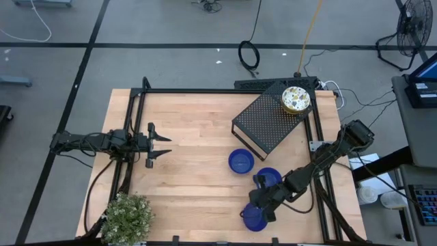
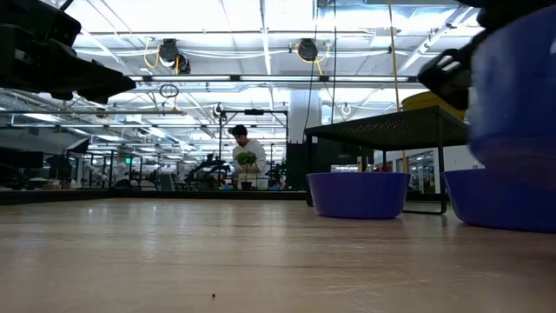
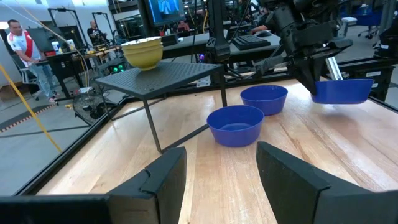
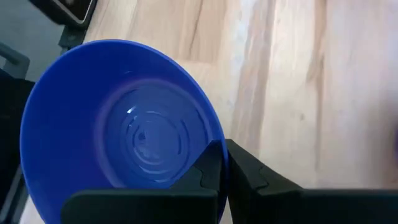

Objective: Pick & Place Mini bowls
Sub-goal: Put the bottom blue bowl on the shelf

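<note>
Right pincer (image 4: 225, 163) holds a blue bowl (image 4: 121, 118) by its rim.

Its fingers are closed tight on the rim, and the bowl hangs clear above the desk (image 1: 191, 143). Two more blue bowls (image 1: 241, 161) sit on the desk just beyond it, a speckled bowl (image 1: 295, 100) on the black rack (image 1: 266, 123) farther off. Left pincer (image 1: 161, 147) waits wide open, well apart.
</note>
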### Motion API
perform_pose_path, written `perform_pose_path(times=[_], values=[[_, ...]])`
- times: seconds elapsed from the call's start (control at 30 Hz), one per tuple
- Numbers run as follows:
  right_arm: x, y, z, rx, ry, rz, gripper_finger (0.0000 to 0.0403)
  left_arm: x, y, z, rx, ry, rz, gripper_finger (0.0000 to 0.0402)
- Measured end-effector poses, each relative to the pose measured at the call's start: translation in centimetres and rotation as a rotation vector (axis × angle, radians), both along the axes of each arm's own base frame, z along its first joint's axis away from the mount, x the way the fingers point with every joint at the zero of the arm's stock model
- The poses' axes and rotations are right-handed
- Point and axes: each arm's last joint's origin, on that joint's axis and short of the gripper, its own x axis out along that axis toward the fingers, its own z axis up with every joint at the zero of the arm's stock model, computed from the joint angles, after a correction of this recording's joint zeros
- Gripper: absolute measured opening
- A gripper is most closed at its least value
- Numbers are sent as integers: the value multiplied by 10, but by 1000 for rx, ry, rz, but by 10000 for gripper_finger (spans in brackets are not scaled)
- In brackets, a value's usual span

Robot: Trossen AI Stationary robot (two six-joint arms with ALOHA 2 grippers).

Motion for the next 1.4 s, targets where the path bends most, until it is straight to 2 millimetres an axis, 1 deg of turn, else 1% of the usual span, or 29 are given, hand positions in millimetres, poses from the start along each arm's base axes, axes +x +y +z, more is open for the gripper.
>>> perform_pose_path(times=[0.27, 0.67, 1.07, 1.4], values=[[17, -15, 5, -28, -88, 23, 1, 0, 0, 0, 0, 0, 0, 198], [47, -43, 18, -74, -305, 46, 1, 0, 0, 0, 0, 0, 0, 198], [72, -79, 35, -100, -512, -29, 0, 0, 0, 0, 0, 0, 0, 198], [90, -114, 61, -103, -781, -137, 0, 0, 0, 0, 0, 0, 0, 198]])
